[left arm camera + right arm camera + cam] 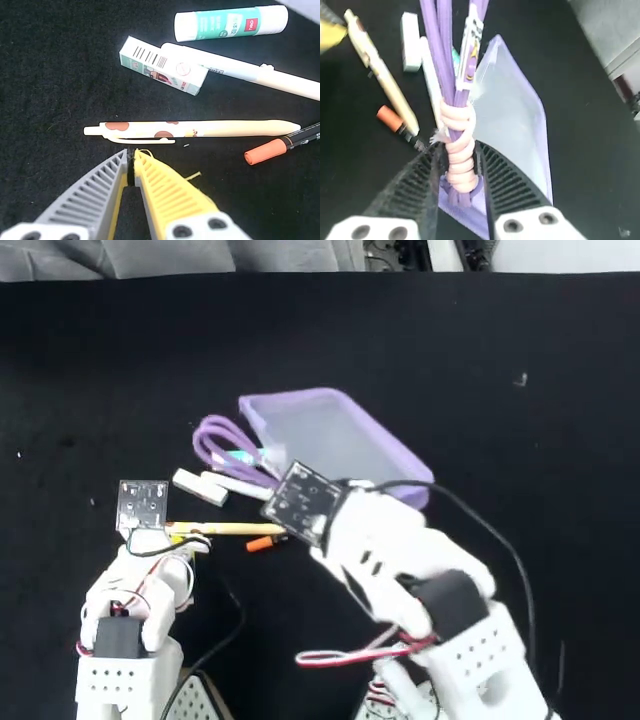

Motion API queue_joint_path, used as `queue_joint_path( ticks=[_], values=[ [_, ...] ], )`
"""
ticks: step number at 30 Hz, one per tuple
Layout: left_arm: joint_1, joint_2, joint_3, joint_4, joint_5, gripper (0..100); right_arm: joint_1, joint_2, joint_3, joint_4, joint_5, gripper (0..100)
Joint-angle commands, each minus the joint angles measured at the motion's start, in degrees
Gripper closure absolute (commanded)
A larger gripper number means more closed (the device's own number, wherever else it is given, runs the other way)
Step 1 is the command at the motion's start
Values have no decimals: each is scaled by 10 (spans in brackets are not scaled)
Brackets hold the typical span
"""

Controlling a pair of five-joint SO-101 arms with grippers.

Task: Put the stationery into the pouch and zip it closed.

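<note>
The purple pouch (340,435) lies flat on the black table (520,540), with all the stationery outside it. From above, the layout is plain: the purple cable (215,440) loops against the pouch's end on the left arm's side. The eraser box (200,486), the spotted pen (220,529) and the orange-capped marker (262,543) are scattered a little farther out on that same side. The right wrist view adds the grip itself: the right gripper (459,147) is clenched on the cable's bundled end. Its black fingers press a pink tie (457,165) wound round the strands, just over the pouch's corner. The left wrist view gives the close detail of the loose items. The left gripper (131,156) is closed on nothing, its tips just short of the spotted pen. Past the pen, toward the pouch, lie a white pen (250,72) touching the eraser box, and a glue stick (231,23)
</note>
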Motion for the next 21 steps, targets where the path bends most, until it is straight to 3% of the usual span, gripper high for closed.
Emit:
queue_joint_path(
  ticks=[1, 7, 14, 21],
  values=[
    [1, 0, 12, 2, -4, 970, -30, 44, 23, -126, 2, 988],
    [1, 0, 12, 2, -4, 970, -93, 108, 51, -222, 1, 988],
    [1, 0, 12, 2, -4, 970, -92, 138, 124, -344, 1, 988],
    [5, 0, 12, 2, -4, 970, -91, 88, 161, -366, 1, 988]
  ],
)
